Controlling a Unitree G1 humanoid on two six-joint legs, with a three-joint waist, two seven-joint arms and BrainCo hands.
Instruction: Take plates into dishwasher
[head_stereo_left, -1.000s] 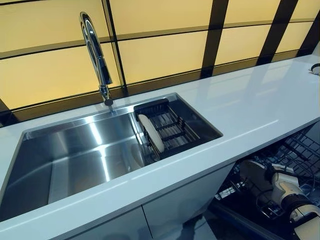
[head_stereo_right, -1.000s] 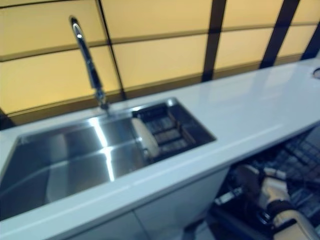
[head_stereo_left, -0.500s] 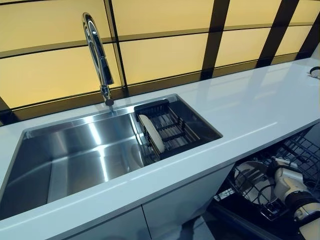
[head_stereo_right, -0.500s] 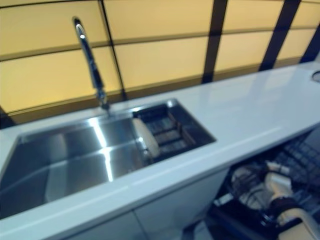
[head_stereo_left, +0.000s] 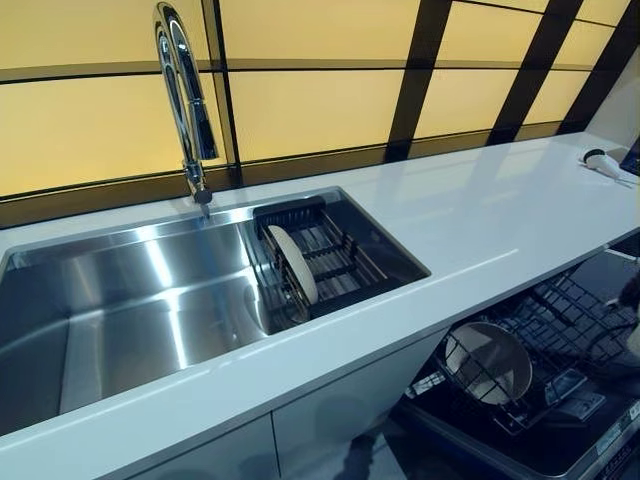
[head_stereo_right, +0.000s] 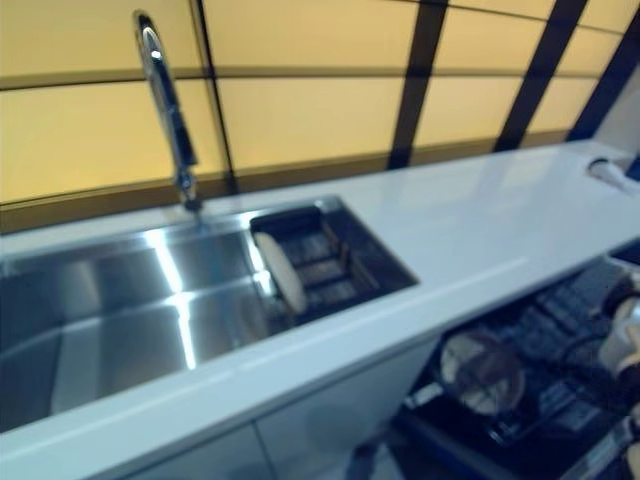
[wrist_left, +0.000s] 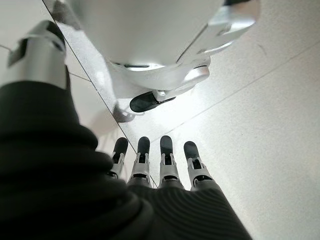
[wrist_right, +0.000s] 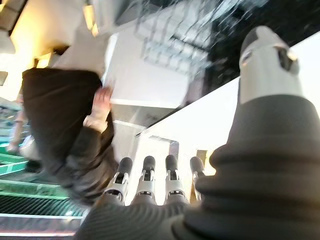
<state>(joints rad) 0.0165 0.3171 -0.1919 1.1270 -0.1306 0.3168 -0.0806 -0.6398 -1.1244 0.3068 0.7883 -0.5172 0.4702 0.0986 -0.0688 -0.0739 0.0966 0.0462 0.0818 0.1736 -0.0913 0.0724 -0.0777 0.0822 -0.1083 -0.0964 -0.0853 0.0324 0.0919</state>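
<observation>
A white plate stands on edge in a black dish rack at the right end of the steel sink. Another round plate stands in the open dishwasher's wire rack below the counter at lower right. My right hand is at the right edge above that rack, apart from the plate. Its wrist view shows its fingers straight and empty. My left hand shows only in its wrist view, hanging down with straight fingers and empty.
A tall chrome faucet rises behind the sink. The white countertop runs to the right, with a small white object at its far end. A person in dark clothes shows in the right wrist view.
My right hand has let go of the plate in the dishwasher rack and drawn back to the right. The camera has turned somewhat to the right.
</observation>
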